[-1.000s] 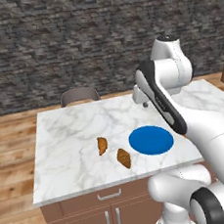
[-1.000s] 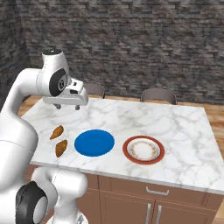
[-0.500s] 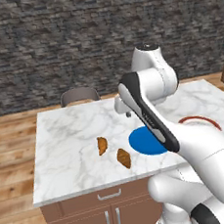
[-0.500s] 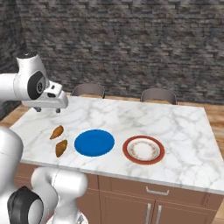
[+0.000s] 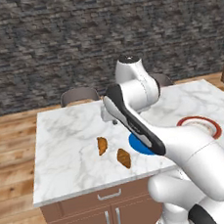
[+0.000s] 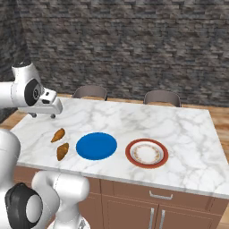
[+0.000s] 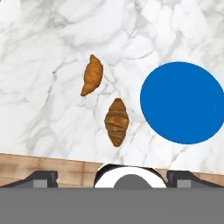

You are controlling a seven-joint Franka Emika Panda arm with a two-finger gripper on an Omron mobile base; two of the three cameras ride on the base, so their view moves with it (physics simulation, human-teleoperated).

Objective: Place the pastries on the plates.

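Behind arm [image 5: 135, 126], blue plate [image 5: 137, 145] half hidden

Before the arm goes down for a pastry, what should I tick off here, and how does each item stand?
1. Both pastries free on the counter: near pastry, far pastry, apart: ok.
2. Blue plate bare: ok.
3. White plate bare: ok.
4. Gripper raised above the counter, holding nothing: ok.
5. Fingers spread enough to take a pastry: cannot tell.
6. Both pastries in the hand view: ok.
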